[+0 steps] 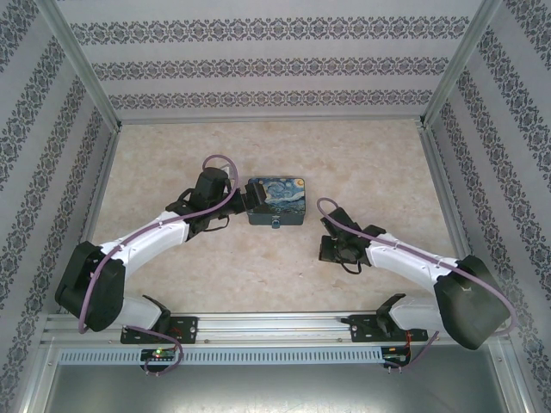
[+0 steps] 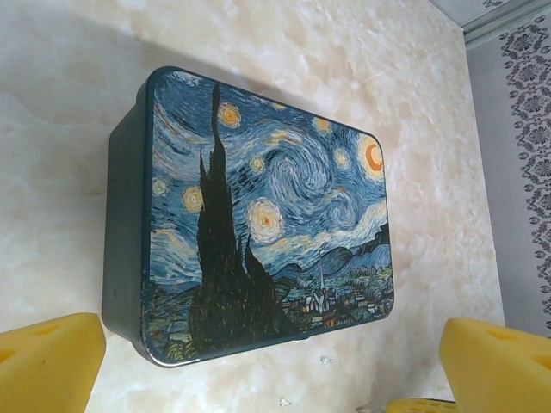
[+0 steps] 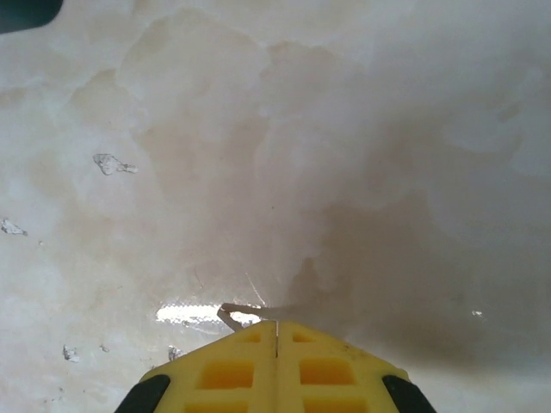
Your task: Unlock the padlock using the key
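The Starry Night printed box (image 1: pixel 276 202) lies mid-table, and the tiny blue padlock (image 1: pixel 275 224) hangs at its near side. My left gripper (image 1: pixel 246 200) is at the box's left end; in the left wrist view it (image 2: pixel 275 383) stands open, its yellow fingers (image 2: pixel 47 361) wide apart and just short of the box (image 2: pixel 258 215). My right gripper (image 1: pixel 332 250) rests low on the table to the right of the box. Its fingers (image 3: pixel 276 327) are pressed together on a thin bent metal piece, the key (image 3: pixel 229 311), which pokes out to the left of the tips.
The marble-patterned tabletop (image 1: pixel 362 163) is walled in by patterned panels and metal frame posts (image 1: pixel 435 86). Small specks (image 3: pixel 112 163) lie on the table surface near the right gripper. A box corner (image 3: pixel 26 10) shows at the top left of the right wrist view.
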Controlling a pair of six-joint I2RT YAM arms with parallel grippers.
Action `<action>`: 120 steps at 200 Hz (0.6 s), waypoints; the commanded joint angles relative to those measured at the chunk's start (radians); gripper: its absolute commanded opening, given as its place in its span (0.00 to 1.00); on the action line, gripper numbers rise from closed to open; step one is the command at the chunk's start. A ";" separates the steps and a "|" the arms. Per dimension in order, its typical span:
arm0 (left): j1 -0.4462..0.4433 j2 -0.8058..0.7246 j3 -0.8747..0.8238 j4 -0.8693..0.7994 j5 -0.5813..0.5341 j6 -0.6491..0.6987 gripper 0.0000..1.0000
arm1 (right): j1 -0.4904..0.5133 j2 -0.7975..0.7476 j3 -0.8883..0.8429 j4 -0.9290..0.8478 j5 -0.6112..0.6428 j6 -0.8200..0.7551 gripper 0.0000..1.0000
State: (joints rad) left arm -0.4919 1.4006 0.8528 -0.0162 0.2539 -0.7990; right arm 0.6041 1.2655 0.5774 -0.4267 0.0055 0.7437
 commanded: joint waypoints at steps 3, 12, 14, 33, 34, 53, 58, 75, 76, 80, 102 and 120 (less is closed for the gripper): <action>-0.014 -0.002 -0.010 0.009 0.013 -0.020 1.00 | -0.002 0.042 -0.011 0.017 -0.024 0.019 0.00; -0.015 0.001 -0.009 0.009 0.014 -0.022 1.00 | 0.002 0.057 -0.010 0.019 -0.024 0.016 0.00; -0.014 0.001 -0.009 0.009 0.014 -0.022 1.00 | 0.003 0.058 -0.010 0.020 -0.025 0.016 0.01; -0.015 0.004 -0.008 0.013 0.019 -0.017 1.00 | 0.024 0.052 -0.007 0.010 -0.010 0.020 0.38; -0.015 0.004 -0.008 0.012 0.020 -0.018 1.00 | 0.025 0.051 -0.007 0.010 -0.009 0.019 0.39; -0.016 0.005 -0.009 0.015 0.022 -0.014 1.00 | 0.036 0.016 -0.006 -0.006 0.005 0.022 0.45; -0.016 0.005 -0.009 0.016 0.024 -0.013 1.00 | 0.037 0.006 -0.004 -0.013 0.007 0.019 0.46; -0.014 0.008 -0.007 0.017 0.028 -0.010 1.00 | 0.039 -0.016 0.009 -0.037 0.020 -0.001 0.49; -0.014 0.008 -0.007 0.018 0.027 -0.009 1.00 | 0.039 -0.016 0.009 -0.039 0.021 -0.003 0.49; -0.014 0.009 -0.008 0.019 0.028 -0.009 1.00 | 0.039 -0.018 0.013 -0.044 0.023 -0.010 0.49; -0.015 0.015 -0.004 0.022 0.030 -0.009 1.00 | 0.039 0.003 0.045 -0.068 0.033 -0.060 0.52; -0.016 0.020 -0.002 0.025 0.034 -0.007 1.00 | 0.040 0.046 0.067 -0.075 0.036 -0.097 0.52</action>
State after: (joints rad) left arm -0.4919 1.4055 0.8528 -0.0151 0.2729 -0.8055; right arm 0.6331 1.2736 0.5991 -0.4591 0.0105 0.7147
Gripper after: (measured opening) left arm 0.996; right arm 0.518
